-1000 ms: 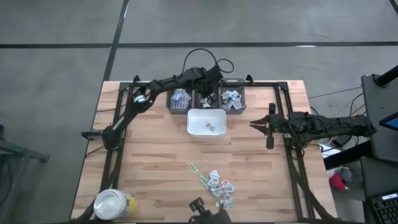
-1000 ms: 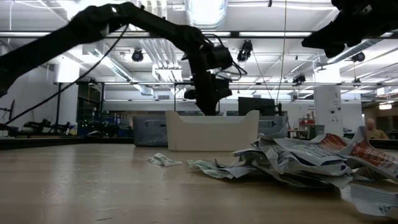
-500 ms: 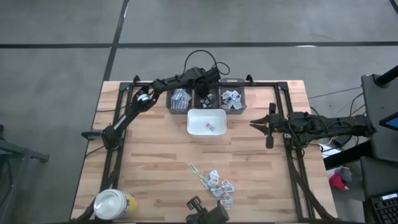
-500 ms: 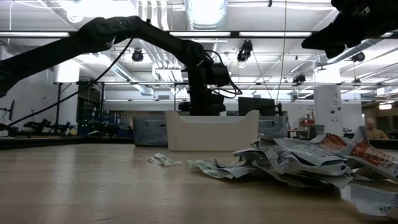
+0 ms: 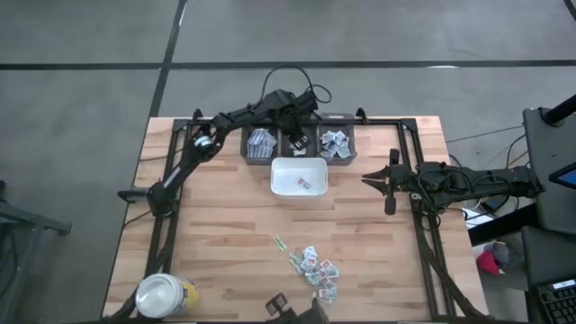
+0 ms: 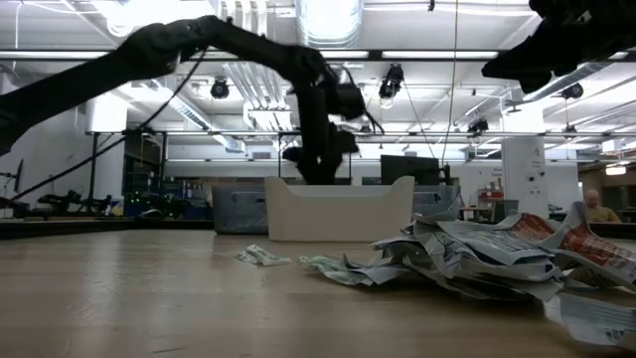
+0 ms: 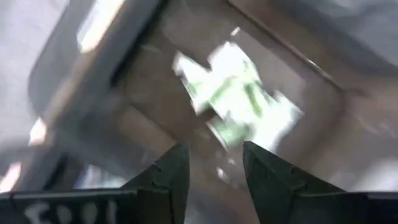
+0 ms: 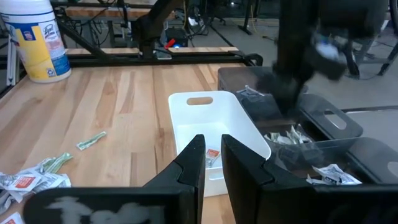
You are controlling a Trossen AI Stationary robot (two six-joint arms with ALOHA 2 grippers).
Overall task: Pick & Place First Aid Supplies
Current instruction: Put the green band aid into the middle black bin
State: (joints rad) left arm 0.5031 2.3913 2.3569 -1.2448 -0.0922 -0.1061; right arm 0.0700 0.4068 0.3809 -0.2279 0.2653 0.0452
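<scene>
The first aid supplies lie as a loose pile of small packets (image 5: pixel 315 267) on the near middle of the table, seen close up in the low view (image 6: pixel 477 254). More packets fill three grey bins at the far edge. My left gripper (image 5: pixel 295 135) points steeply down over the middle bin (image 5: pixel 295 151). Its fingers stand open (image 7: pixel 214 165) above green-and-white packets (image 7: pixel 239 99) lying on the bin floor, with nothing between them. My right gripper (image 5: pixel 367 178) waits at the right, level, with only a narrow gap between its fingers (image 8: pixel 211 152).
A white tray (image 5: pixel 274 176) stands in front of the bins with a packet (image 5: pixel 303 184) in it. A single green packet (image 5: pixel 281 241) lies left of the pile. A white-lidded yellow jar (image 5: pixel 165 294) stands at the near left corner. Black frame rails run along both sides.
My left gripper has dipped toward the middle bin and come up again. It has shifted a little toward the table's left edge and tipped as it went. My right arm has kept still.
</scene>
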